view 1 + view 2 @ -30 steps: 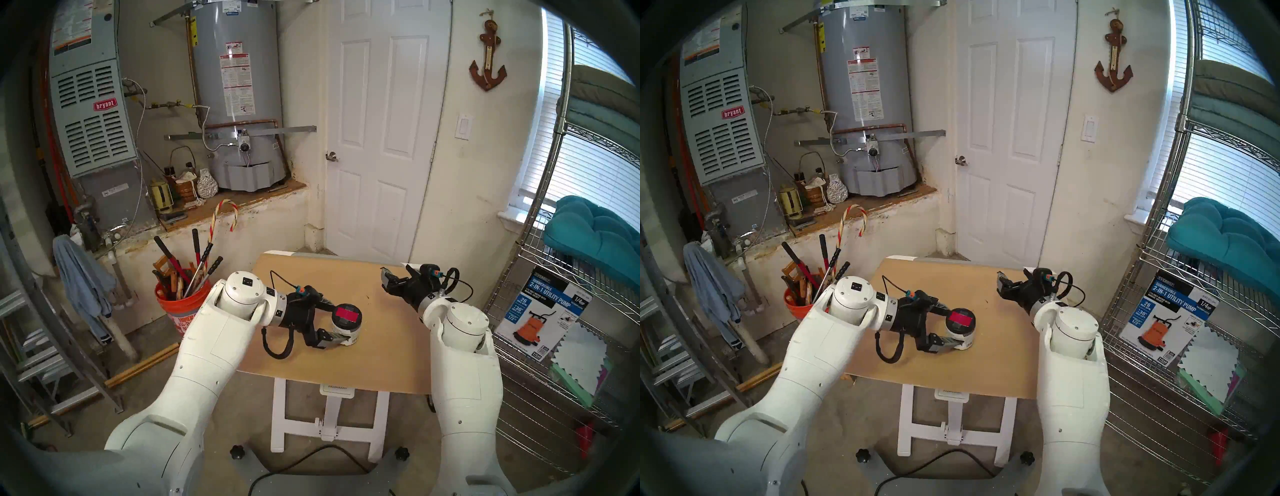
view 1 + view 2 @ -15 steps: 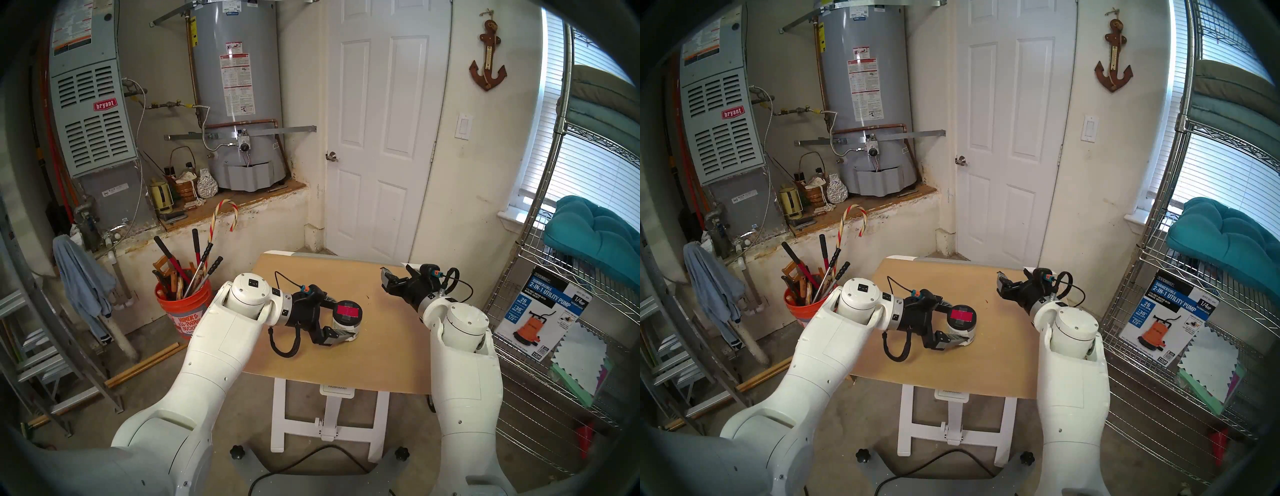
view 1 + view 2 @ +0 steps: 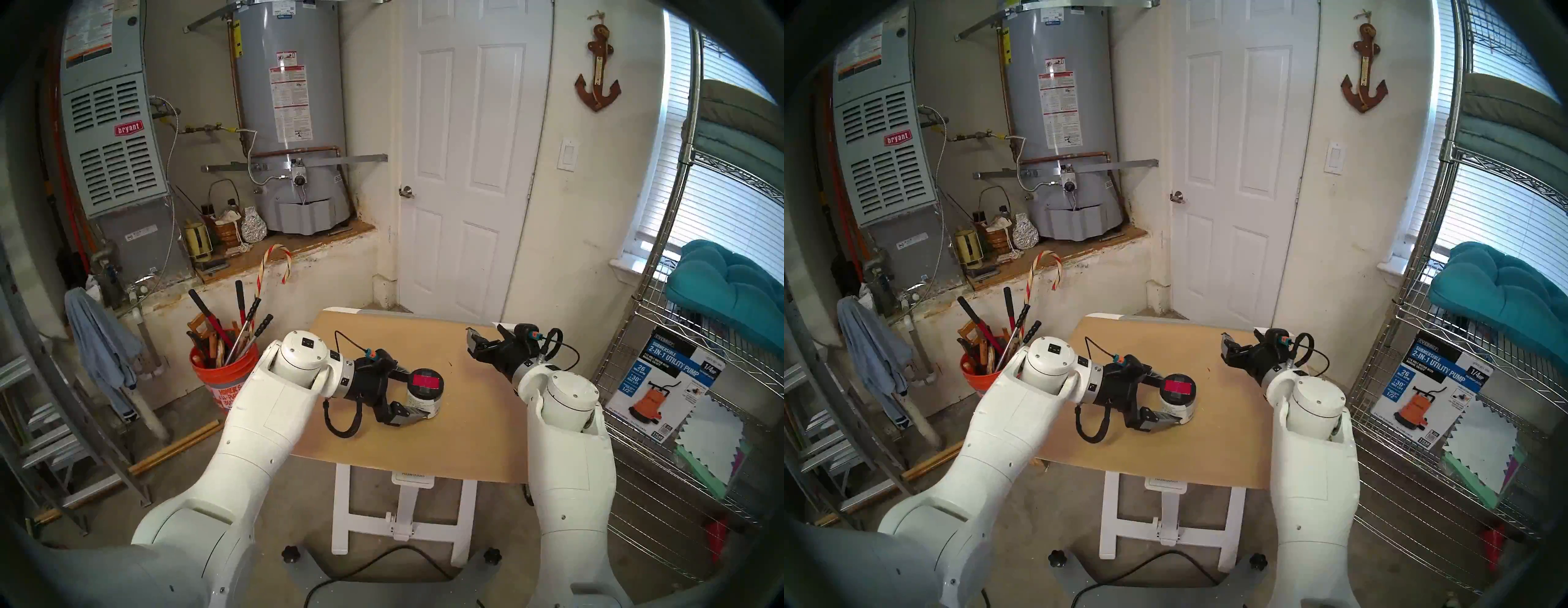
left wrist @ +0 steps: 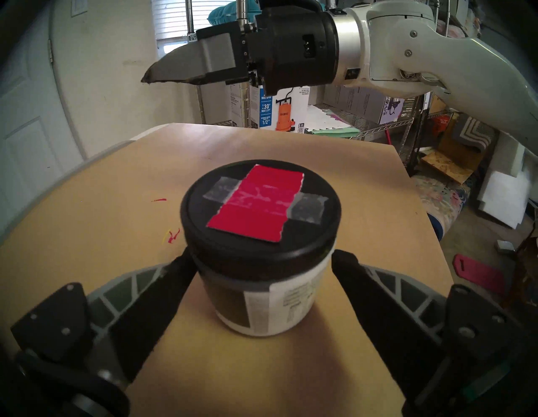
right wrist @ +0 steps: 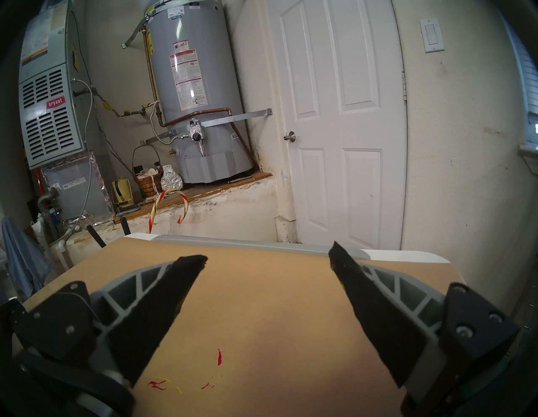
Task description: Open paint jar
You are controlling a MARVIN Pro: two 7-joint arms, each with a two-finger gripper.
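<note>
The paint jar [image 3: 424,397] stands upright near the middle of the tan table [image 3: 424,446]. It has a white printed label and a black lid [image 4: 259,209] with a red patch taped on top. My left gripper [image 4: 263,259] is open and straddles the jar just under the lid. One finger [image 4: 174,279] lies against the jar's side and the other finger [image 4: 349,279] stands a little off it. My right gripper [image 3: 477,346] hovers open and empty over the table's far right part, well clear of the jar; the right wrist view shows only bare tabletop between its fingers [image 5: 180,276].
Small red and yellow paint specks [image 5: 219,356] mark the table. An orange bucket of long-handled tools [image 3: 222,373] stands left of the table and a ladder [image 3: 51,424] further left. A wire shelf [image 3: 679,424] with a pump box stands close on the right.
My left arm pushed a little forward, then eased back slightly, its open fingers staying around the jar. The jar has shifted slightly toward the table's far side and turned a little; the right arm has not moved.
</note>
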